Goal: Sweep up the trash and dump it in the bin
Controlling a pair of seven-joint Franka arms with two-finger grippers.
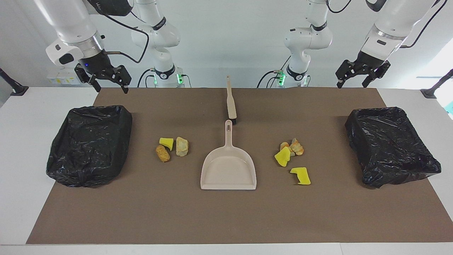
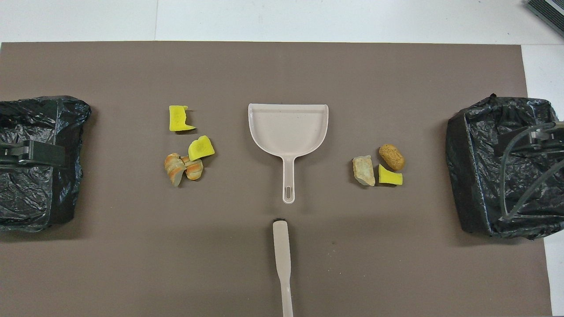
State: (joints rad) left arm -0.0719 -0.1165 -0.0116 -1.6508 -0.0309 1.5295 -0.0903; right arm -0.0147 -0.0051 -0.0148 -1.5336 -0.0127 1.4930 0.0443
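Observation:
The trash lies in two clusters on the brown mat. Toward the right arm's end are a yellow sponge piece [image 1: 166,142] [image 2: 390,177], a tan lump [image 1: 182,146] [image 2: 363,170] and an orange-brown lump [image 1: 162,153] [image 2: 391,157]. Toward the left arm's end are two yellow sponge pieces [image 1: 283,156] [image 1: 300,175] and orange-tan lumps [image 1: 295,146] [image 2: 183,167]. The beige dustpan [image 1: 228,170] [image 2: 288,127] lies between the clusters, with the brush [image 1: 231,102] [image 2: 282,259] nearer to the robots. My right gripper [image 1: 110,88] and left gripper [image 1: 351,84] hang open and empty in the air over the black-lined bins.
A black-lined bin [image 1: 88,141] [image 2: 476,176] stands at the right arm's end of the mat. Another black-lined bin [image 1: 389,145] [image 2: 26,193] stands at the left arm's end. White table surrounds the mat.

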